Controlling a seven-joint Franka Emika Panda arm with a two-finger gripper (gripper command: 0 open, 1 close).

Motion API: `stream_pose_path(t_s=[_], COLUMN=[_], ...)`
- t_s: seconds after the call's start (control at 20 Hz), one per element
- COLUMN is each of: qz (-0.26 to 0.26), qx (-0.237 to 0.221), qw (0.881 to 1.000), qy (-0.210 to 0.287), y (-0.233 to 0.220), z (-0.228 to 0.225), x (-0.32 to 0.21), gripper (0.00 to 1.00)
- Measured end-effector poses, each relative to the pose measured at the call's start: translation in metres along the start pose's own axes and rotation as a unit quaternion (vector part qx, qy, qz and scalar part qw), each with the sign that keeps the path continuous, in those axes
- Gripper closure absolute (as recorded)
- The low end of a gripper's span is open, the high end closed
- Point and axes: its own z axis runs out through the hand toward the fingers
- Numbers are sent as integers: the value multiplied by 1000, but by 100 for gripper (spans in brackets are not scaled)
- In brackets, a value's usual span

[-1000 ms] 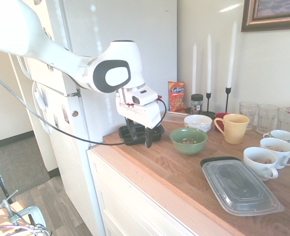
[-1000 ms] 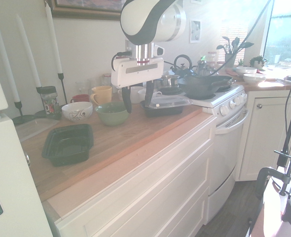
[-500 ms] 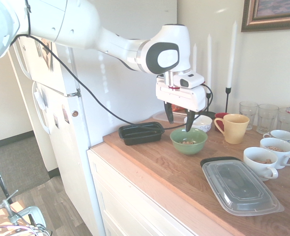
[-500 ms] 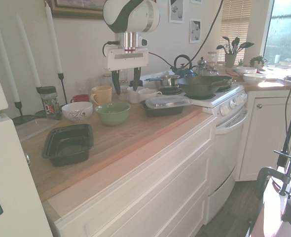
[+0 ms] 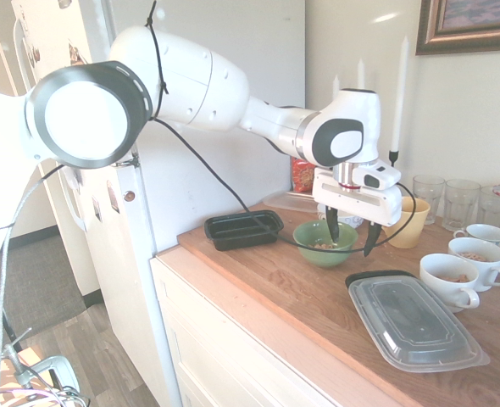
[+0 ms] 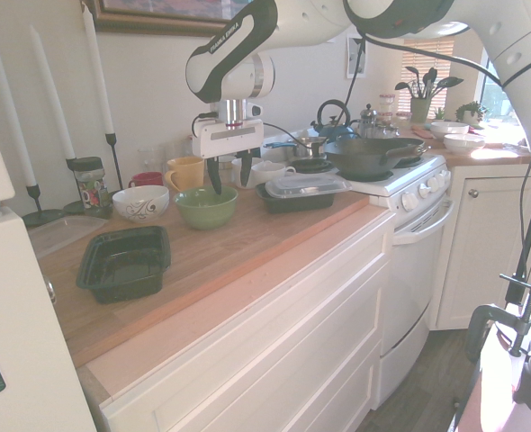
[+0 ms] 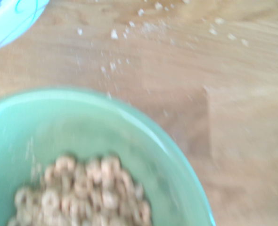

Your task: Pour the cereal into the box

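Nearest the counter's front edge (image 5: 258, 326) lies one lidded container (image 5: 415, 322), with bare wood between it and the green bowl (image 5: 325, 242). The gripper (image 5: 350, 240), jaws wide and empty, hangs over that bowl's rim. The cereal (image 7: 77, 193) sits inside. One black box (image 5: 244, 229) lies left of the bowl, long axis across the counter, near the end edge

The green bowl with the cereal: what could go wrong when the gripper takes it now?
The open gripper hangs over the green bowl's rim; a finger may push it instead of gripping. The yellow mug and white bowl stand close and could be knocked. The box is shallow, so poured cereal may spill.
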Motion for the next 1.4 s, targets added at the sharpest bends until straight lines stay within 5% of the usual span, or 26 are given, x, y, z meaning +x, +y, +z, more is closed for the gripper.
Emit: stream_pose_path(t_s=[0.4, 0.45, 1.4], qz=[3, 3, 13], qx=[6, 5, 8], qw=[1000, 1000, 999], qy=[-16, -18, -40], y=[-28, -29, -38], z=[34, 38, 50], x=[18, 18, 18], gripper=[0, 100, 100])
